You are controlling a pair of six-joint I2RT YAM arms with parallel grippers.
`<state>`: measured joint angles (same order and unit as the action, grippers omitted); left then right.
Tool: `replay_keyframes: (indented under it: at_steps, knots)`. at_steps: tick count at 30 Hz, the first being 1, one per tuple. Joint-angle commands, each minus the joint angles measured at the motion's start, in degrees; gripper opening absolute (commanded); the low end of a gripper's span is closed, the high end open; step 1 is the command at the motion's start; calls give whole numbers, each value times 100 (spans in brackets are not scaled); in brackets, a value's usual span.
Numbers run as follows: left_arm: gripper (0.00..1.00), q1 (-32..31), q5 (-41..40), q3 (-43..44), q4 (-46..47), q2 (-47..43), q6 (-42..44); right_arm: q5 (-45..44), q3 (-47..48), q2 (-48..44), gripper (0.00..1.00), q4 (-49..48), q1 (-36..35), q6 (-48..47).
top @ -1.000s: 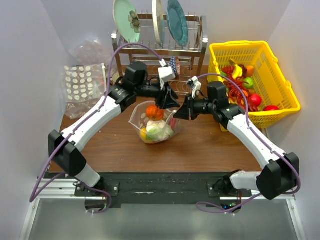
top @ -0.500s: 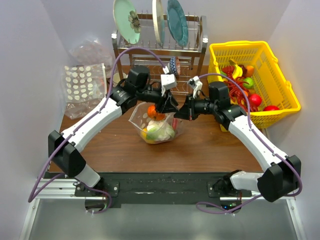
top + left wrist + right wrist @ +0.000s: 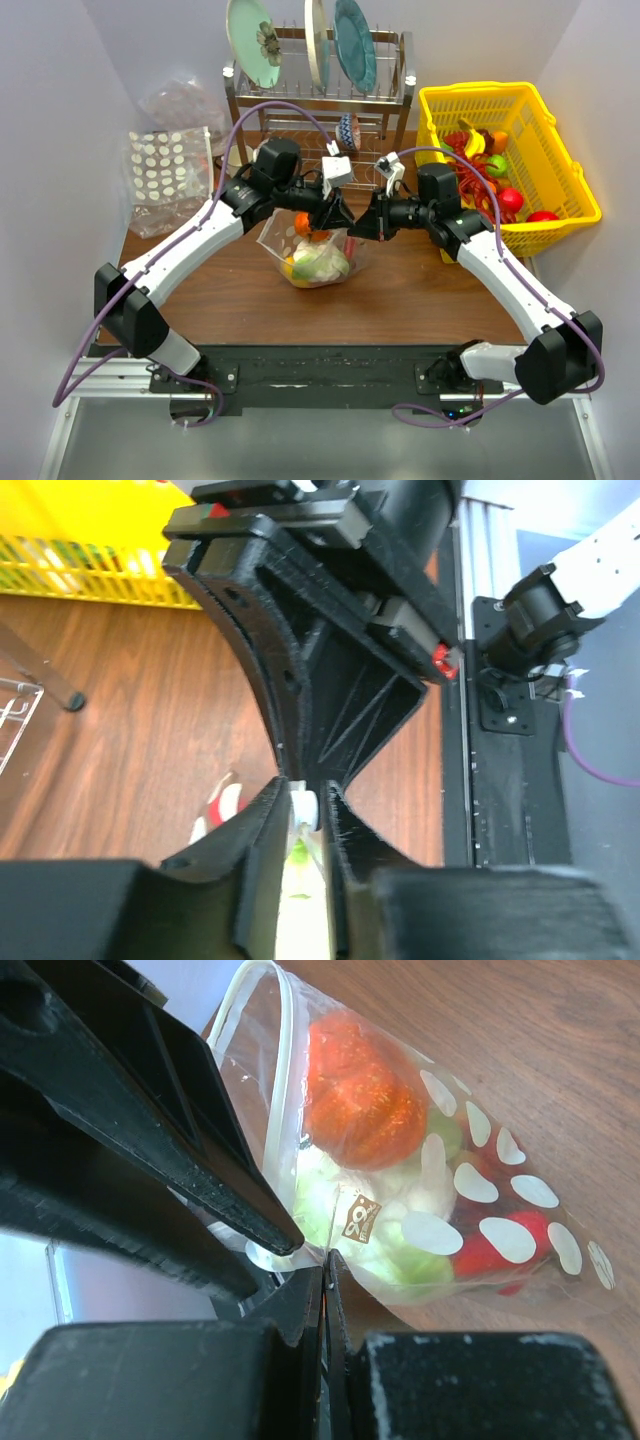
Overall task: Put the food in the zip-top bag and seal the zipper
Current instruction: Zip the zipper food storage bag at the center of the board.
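Note:
The zip-top bag stands mid-table, a clear pouch with the food inside: an orange piece, white, green and red ones. In the right wrist view the bag shows white dots and the orange piece. Its zipper runs as a white strip along the mouth. My left gripper is closing on the zipper near the bag's right end; its jaws are around the strip. My right gripper is shut on the bag's right corner, right beside the left fingers.
A yellow basket with more toy fruit stands at the right. A dish rack with plates is at the back. A flat dotted pack and a wrinkly clear sack lie at the back left.
My left gripper has come down and is closing right beside the right gripper. The mouth is about as wide as before. The right gripper has stayed put.

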<state>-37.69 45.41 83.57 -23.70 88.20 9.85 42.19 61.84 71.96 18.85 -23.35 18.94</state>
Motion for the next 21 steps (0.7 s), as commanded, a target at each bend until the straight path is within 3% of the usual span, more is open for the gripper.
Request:
replay_keyframes:
  at_steps: [1,2,5,7,8,11,16,20,21]
  knots:
    - [19,-72,-295,36,-46,-102,70,219,135,-253,0,-329,-20,101]
    - [12,-80,-322,63,-73,-67,79,219,135,-253,0,-329,-3,101]
    - [6,-98,-392,124,-126,-31,79,219,126,-253,0,-338,-11,119]
    - [11,-107,-401,125,-161,-49,87,210,126,-262,0,-338,-11,128]
    - [18,-107,-384,107,-170,-84,114,210,126,-271,0,-338,-3,128]
    - [24,-115,-427,81,-222,-128,149,184,117,-288,0,-347,-2,128]
    - [25,-107,-480,28,-275,-137,184,193,109,-271,0,-373,-11,154]
    - [1,-115,-515,72,-293,-119,193,193,100,-271,0,-382,-3,154]
    - [0,-116,-541,72,-275,-128,184,201,91,-271,0,-382,-2,154]
